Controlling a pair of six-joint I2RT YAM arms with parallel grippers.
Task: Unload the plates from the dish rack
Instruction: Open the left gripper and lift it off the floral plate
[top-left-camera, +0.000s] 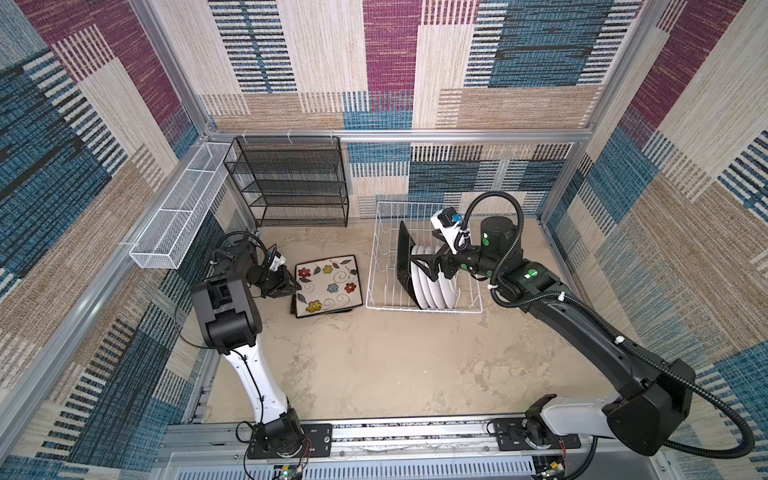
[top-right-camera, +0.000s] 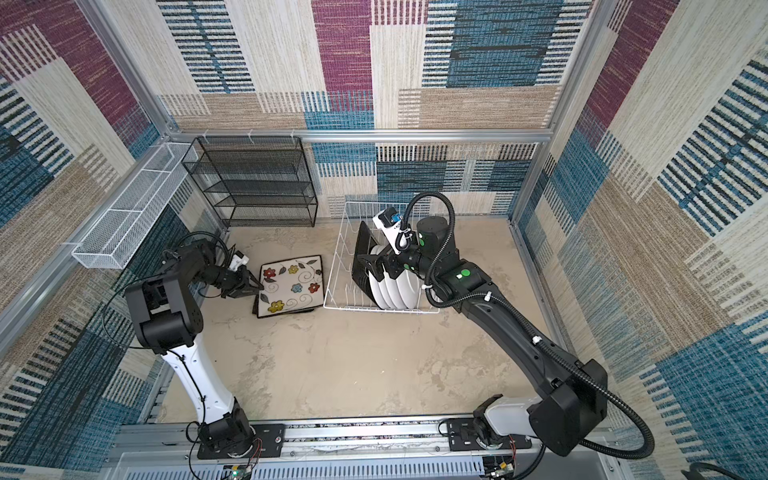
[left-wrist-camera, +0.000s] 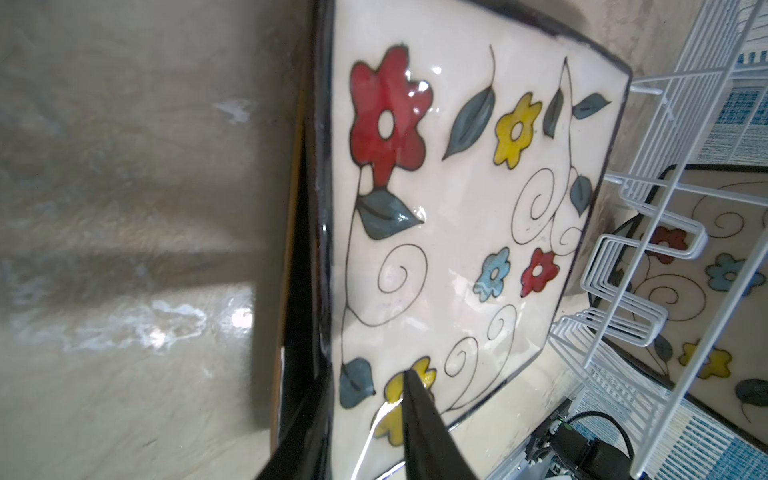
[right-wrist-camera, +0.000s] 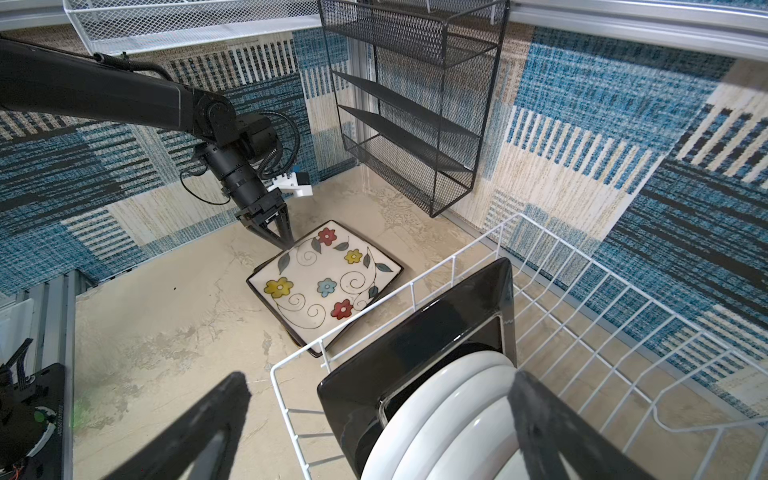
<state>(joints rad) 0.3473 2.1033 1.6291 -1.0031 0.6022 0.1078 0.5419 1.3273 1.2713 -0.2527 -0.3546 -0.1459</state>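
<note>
Right wrist view: I'm hovering the splayed right gripper (right-wrist-camera: 380, 380) over the dish rack (right-wrist-camera: 415, 281); clipping its square plate (right-wrist-camera: 415, 332) could topple it. Left gripper (right-wrist-camera: 280, 237) partly open.

Glossy, seemingly ceramic plates (left-wrist-camera: 457, 208); wire dish rack (top-left-camera: 382, 270).

Seen from the worktop's (top-left-camera: 374, 374) centre in both top views, 4 through 8 o'clock lies bare. The dish rack (top-left-camera: 390, 308) blocks 1 o'clock: upright plates (top-left-camera: 432, 286) fill its right slots, and its left slots are free. A flat plate stack (top-left-camera: 328, 286) sits at 11, with a narrow lane between the two.
</note>
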